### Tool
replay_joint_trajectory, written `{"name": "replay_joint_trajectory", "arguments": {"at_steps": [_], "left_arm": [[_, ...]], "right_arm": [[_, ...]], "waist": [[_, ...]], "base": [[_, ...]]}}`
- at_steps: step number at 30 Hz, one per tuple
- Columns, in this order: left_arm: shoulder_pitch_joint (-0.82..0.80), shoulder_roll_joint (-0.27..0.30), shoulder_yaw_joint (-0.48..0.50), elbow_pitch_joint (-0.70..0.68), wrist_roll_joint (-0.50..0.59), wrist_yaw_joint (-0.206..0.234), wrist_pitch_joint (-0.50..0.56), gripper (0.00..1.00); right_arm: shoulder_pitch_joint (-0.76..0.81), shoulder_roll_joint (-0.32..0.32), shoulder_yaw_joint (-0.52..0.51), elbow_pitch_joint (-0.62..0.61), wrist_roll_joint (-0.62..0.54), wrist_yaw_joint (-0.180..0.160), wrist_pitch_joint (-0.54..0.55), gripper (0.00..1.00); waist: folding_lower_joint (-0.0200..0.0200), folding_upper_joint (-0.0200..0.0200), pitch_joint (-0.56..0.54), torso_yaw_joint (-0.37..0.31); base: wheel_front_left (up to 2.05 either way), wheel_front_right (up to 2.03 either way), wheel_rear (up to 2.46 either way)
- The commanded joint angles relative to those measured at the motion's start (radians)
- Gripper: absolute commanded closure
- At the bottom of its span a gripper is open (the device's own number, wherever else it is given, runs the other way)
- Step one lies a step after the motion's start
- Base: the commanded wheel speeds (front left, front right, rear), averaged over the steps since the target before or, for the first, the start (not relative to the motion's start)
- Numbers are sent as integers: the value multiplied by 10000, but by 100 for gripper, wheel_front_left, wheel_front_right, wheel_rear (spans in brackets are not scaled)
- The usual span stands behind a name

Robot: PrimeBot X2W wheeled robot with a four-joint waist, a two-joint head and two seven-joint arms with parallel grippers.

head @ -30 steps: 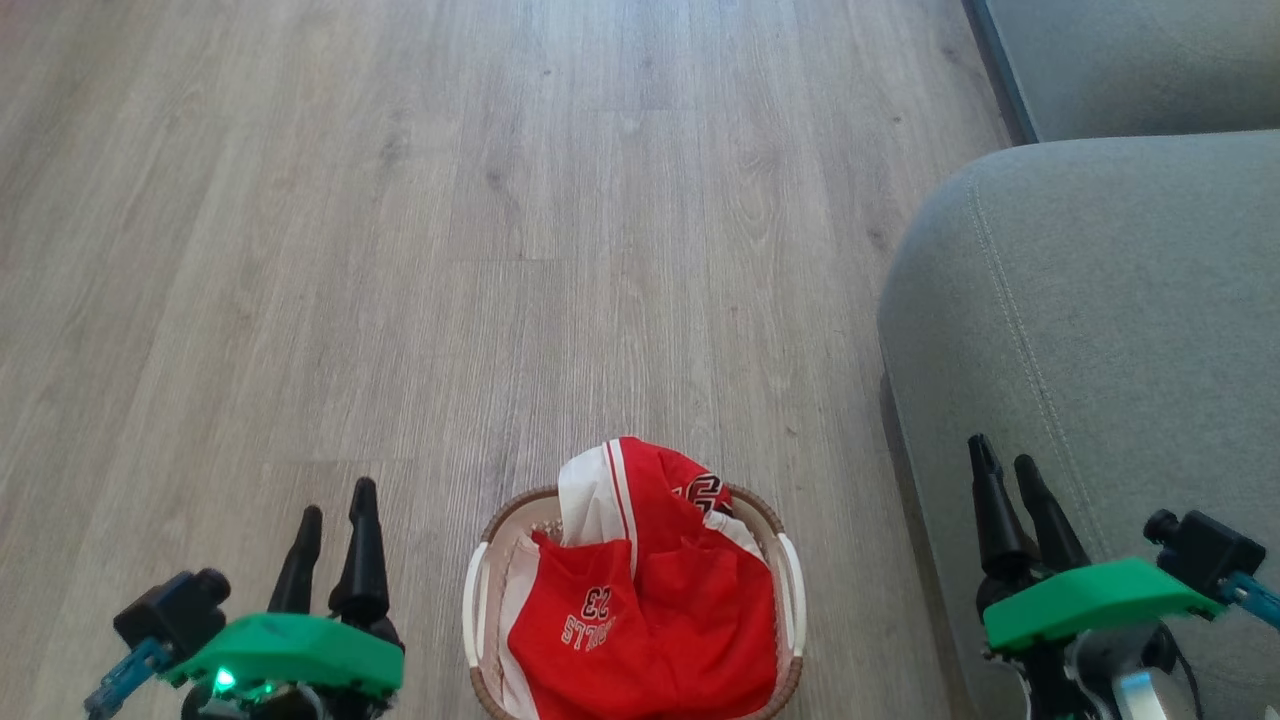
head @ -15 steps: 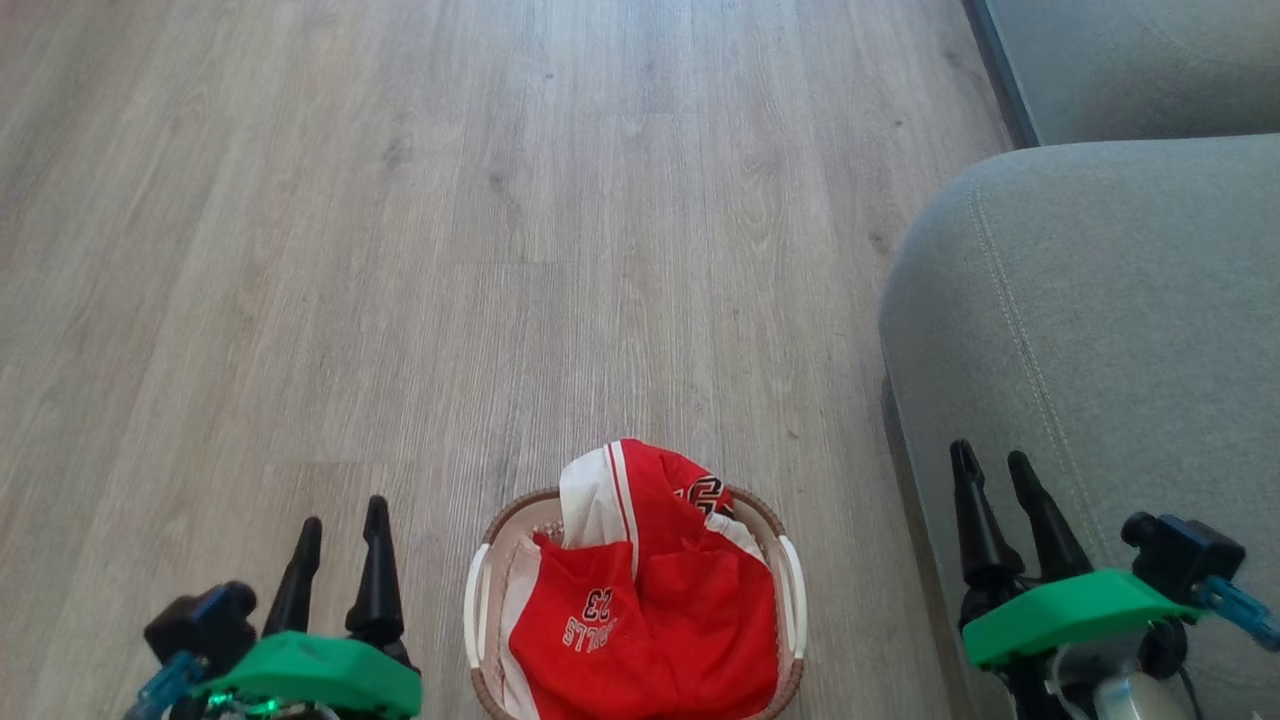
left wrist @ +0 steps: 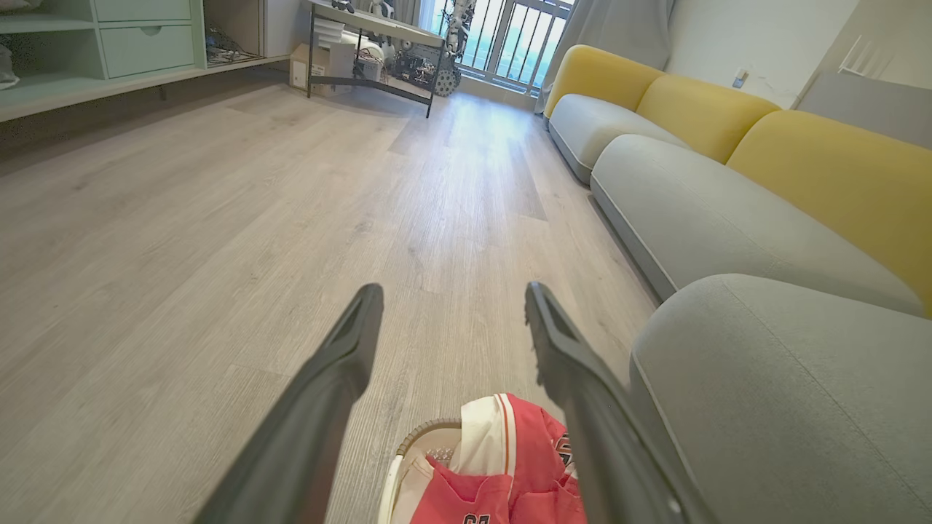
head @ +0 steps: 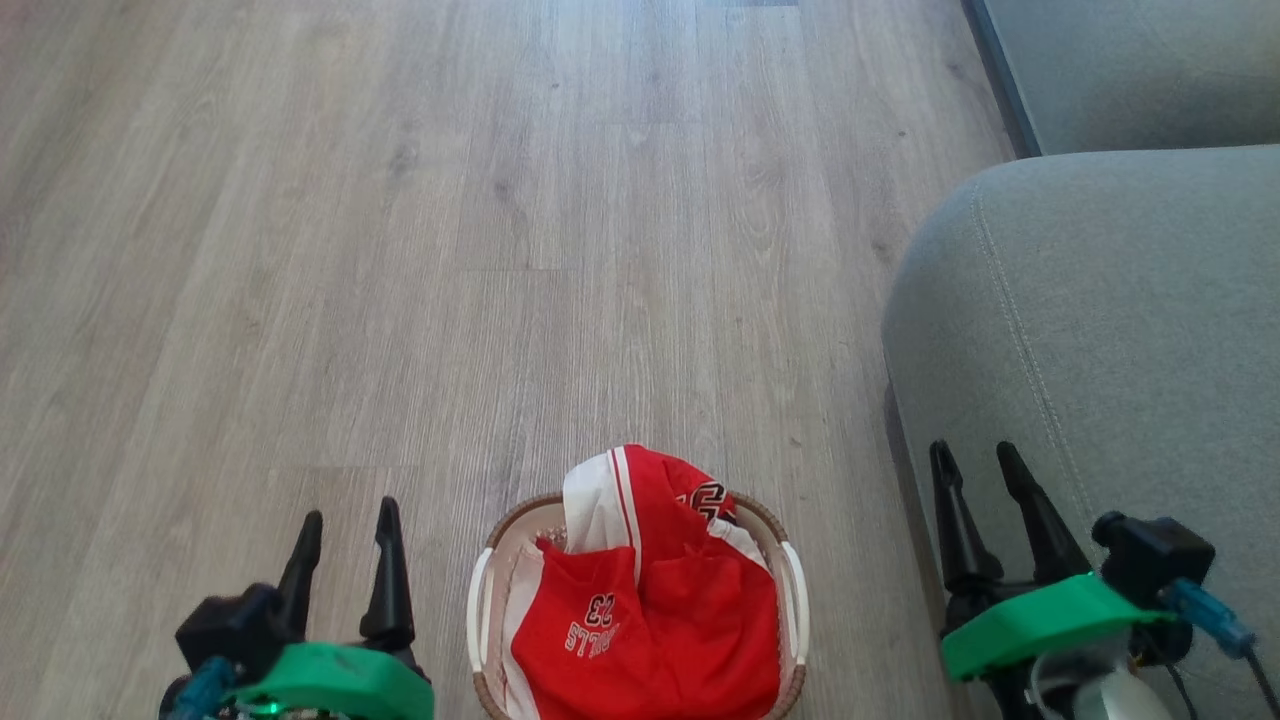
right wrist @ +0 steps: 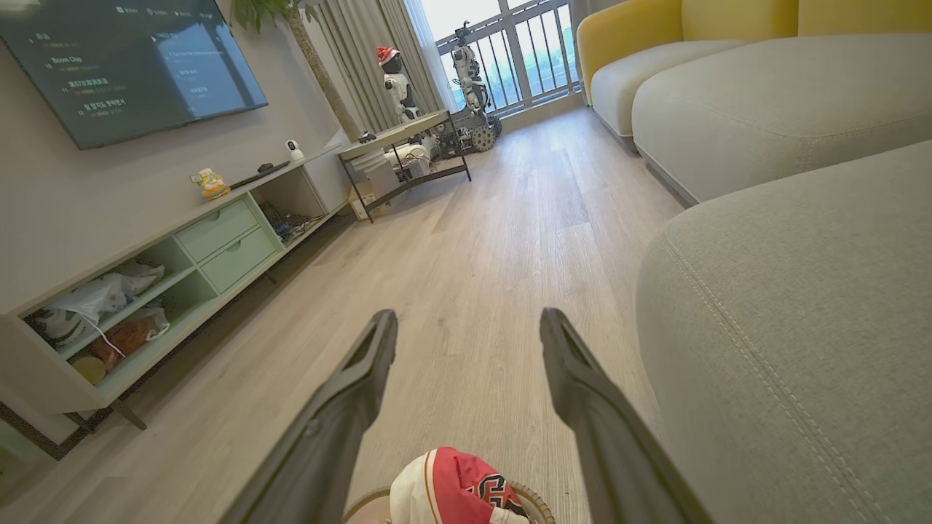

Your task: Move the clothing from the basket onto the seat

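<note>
Red clothing (head: pixel 645 600) with white panels, the number 23 and a black-red emblem is heaped in the white basket (head: pixel 795 585) with the brown rim, on the floor at the bottom centre of the head view. The grey seat (head: pixel 1110 320) rises to the right of the basket. My left gripper (head: pixel 350 515) hangs open to the left of the basket, holding nothing. My right gripper (head: pixel 975 455) is open in front of the seat's edge, also holding nothing. The clothing (left wrist: pixel 510 473) shows below the left fingers, and the clothing (right wrist: pixel 455 487) pokes up between the right fingers at the bottom.
Pale wood floor (head: pixel 500 250) stretches ahead. A second grey cushion (head: pixel 1130 70) lies beyond the seat, with yellow backrests (left wrist: pixel 837 160). A TV stand (right wrist: pixel 160 291) with drawers, a dark metal table (right wrist: pixel 408 160) and small robots stand far off on the left.
Both grippers have stayed open. The left one has moved right toward the basket and lower in the picture; the right one has shifted left. The camera tilted slightly, sliding the scene down.
</note>
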Motion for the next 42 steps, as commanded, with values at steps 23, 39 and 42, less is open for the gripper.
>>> {"name": "replay_joint_trajectory", "arguments": {"at_steps": [23, 39, 42], "left_arm": [[219, 141, 56, -249, 2392, 330, -741, 0], [188, 141, 181, -55, 2293, 308, -742, 0], [180, 141, 189, -51, 2296, 298, -742, 0]], "right_arm": [[186, -143, 435, -621, -2707, -2, -745, 0], [163, -143, 390, -540, -2688, -2, -745, 0], [161, -143, 386, -541, -2686, -2, -745, 0]], "waist": [[0, 0, -116, 85], [0, 0, -58, 62], [0, 0, -47, 63]], "base": [[0, 0, 0], [0, 0, 0], [0, 0, 0]]}}
